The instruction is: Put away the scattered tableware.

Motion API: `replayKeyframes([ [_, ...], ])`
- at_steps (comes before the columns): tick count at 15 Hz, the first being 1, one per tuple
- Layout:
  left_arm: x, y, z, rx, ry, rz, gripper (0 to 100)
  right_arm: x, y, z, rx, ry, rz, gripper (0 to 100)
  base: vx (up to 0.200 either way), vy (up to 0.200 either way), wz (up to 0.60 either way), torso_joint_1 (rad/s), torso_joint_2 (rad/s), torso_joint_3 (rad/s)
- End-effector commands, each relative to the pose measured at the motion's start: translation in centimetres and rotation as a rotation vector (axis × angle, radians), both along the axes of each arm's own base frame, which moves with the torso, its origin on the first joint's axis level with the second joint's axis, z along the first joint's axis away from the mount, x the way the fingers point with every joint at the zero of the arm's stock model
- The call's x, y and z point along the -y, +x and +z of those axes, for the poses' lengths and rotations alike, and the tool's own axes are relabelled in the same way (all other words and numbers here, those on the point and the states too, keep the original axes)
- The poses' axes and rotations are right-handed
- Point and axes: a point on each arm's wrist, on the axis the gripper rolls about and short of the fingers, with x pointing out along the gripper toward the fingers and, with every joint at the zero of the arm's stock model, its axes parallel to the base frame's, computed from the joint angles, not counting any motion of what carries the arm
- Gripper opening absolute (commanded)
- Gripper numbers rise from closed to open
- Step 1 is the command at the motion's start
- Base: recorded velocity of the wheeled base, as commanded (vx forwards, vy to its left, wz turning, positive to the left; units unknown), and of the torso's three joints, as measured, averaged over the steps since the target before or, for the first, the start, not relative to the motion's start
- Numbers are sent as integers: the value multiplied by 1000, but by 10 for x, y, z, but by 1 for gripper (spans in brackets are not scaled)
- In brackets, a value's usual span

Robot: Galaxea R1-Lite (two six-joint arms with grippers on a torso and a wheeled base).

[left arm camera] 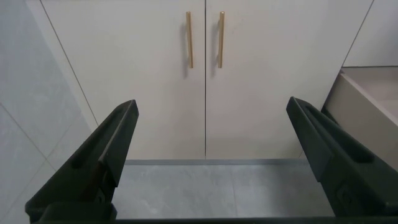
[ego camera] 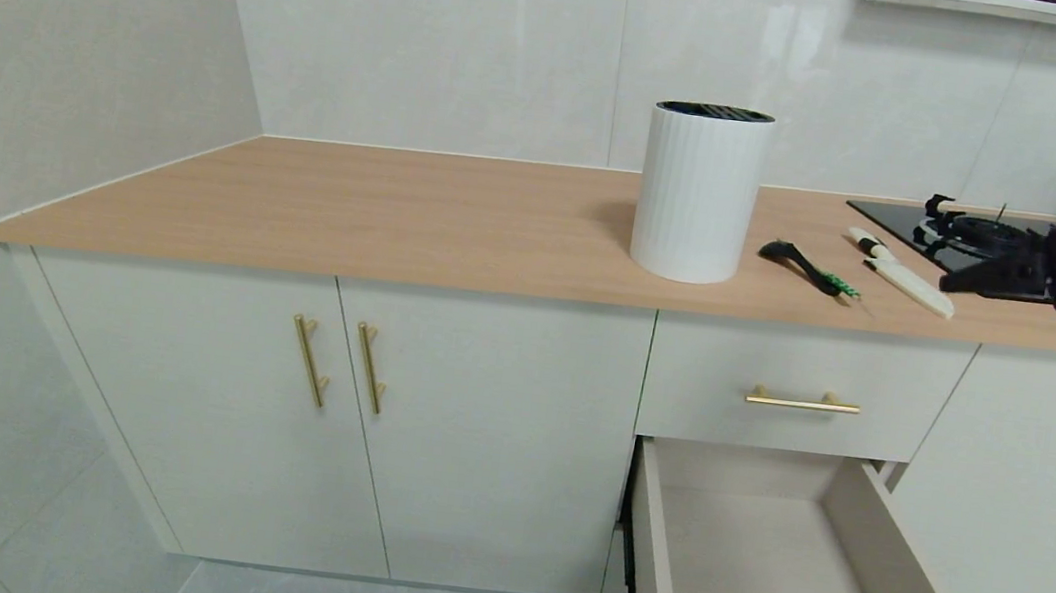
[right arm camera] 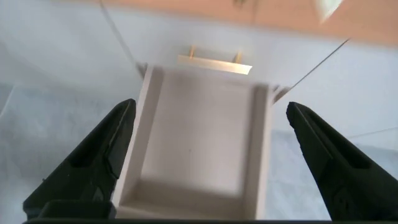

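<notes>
A white ribbed utensil holder (ego camera: 700, 195) stands on the wooden counter (ego camera: 396, 220). To its right lie a black-handled utensil with a green end (ego camera: 808, 269) and a white knife (ego camera: 902, 273). My right gripper (ego camera: 968, 280) hovers at the counter's right end, just right of the knife; in its wrist view it (right arm camera: 205, 149) is open and empty, with the pulled-out drawer (right arm camera: 256, 162) below. My left gripper (left arm camera: 211, 155) is open and empty, low in front of the cabinet doors (left arm camera: 205, 81).
The lower drawer (ego camera: 896, 584) is pulled out and bare inside, below a closed drawer with a gold handle (ego camera: 802, 402). A black gas hob (ego camera: 979, 236) sits at the counter's back right. Tiled walls enclose the counter's back and left.
</notes>
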Motion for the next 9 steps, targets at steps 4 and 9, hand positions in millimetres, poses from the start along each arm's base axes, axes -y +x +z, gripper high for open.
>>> replayKeyframes([
  [4, 0, 0, 0, -1, 0, 0, 100, -12, 108, -49, -172, -77, -53, 100, 0, 0, 0, 0, 0, 0],
  [9, 0, 0, 0, -1, 0, 0, 100, -4, 127, -54, -106, 18, -103, 100, 0, 0, 0, 0, 0, 0],
])
